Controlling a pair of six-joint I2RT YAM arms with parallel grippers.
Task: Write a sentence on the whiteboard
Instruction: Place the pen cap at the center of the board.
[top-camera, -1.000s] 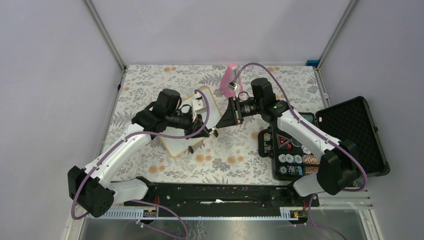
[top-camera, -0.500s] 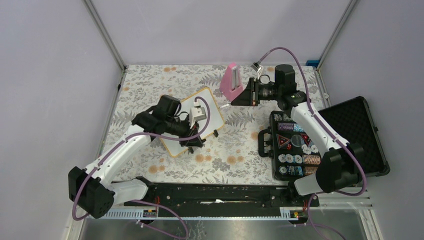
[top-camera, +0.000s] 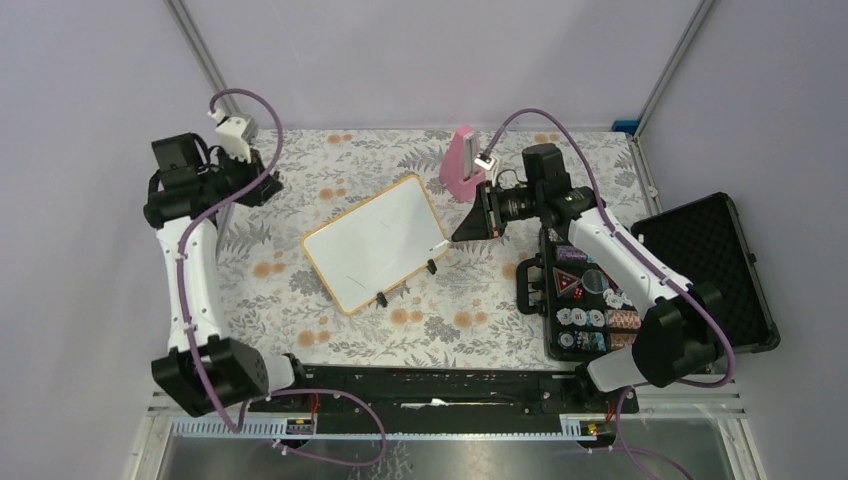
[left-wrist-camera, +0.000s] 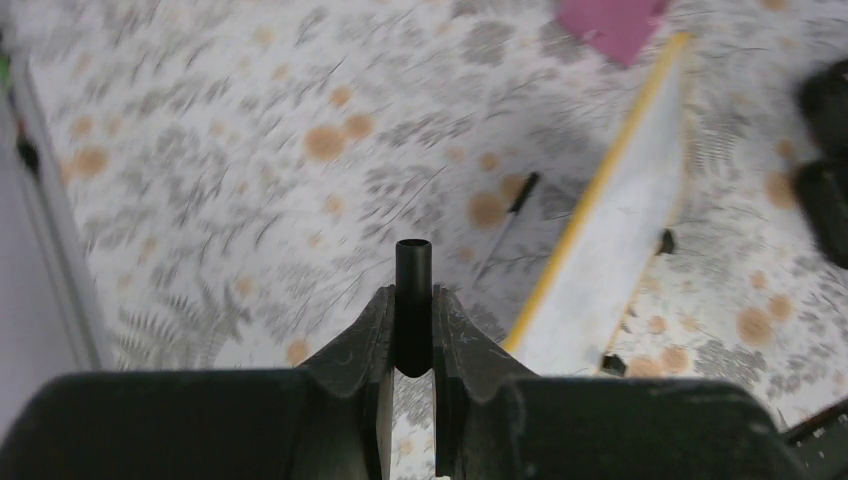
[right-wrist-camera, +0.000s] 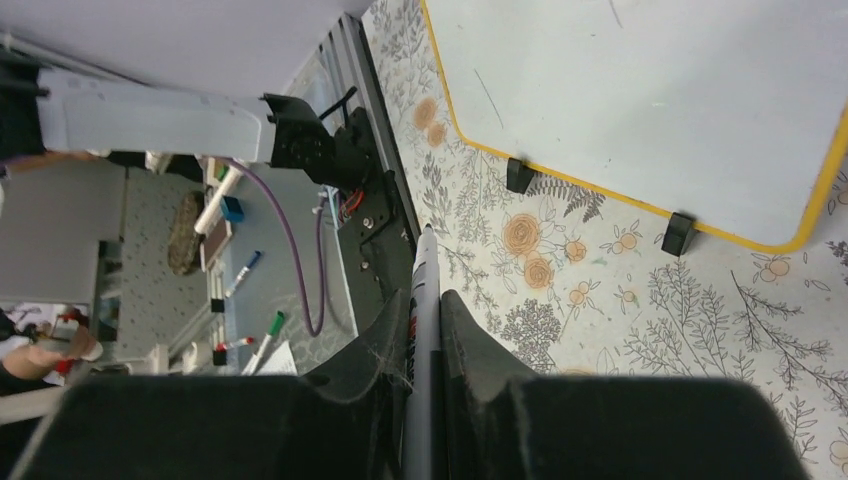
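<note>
Whiteboard (top-camera: 377, 243) is seen lying flat near the middle of the floral tabletop (top-camera: 470, 320), turned at an angle, with its two black feet (right-wrist-camera: 520, 175) along the edge facing the arm bases. Its white face is almost bare. Only a couple of thin, faint strokes can be made out in the right wrist view, and no words of the sentence can be read.

The left gripper (left-wrist-camera: 413, 295) is held far to the left of the whiteboard and well apart from it, its jaws clenched on a short black cap (left-wrist-camera: 413, 265). The right gripper (right-wrist-camera: 425, 305) is held just beside the whiteboard's right corner, its jaws clenched on a white marker (right-wrist-camera: 424, 270). The marker's tip is seen over the whiteboard's right corner, not touching the board.

The uncapping is judged done, since cap and marker are held apart in separate grippers. The writing itself is judged not yet begun: the marker has to be set down on the white face, and both lines of the sentence remain to be written.
</note>
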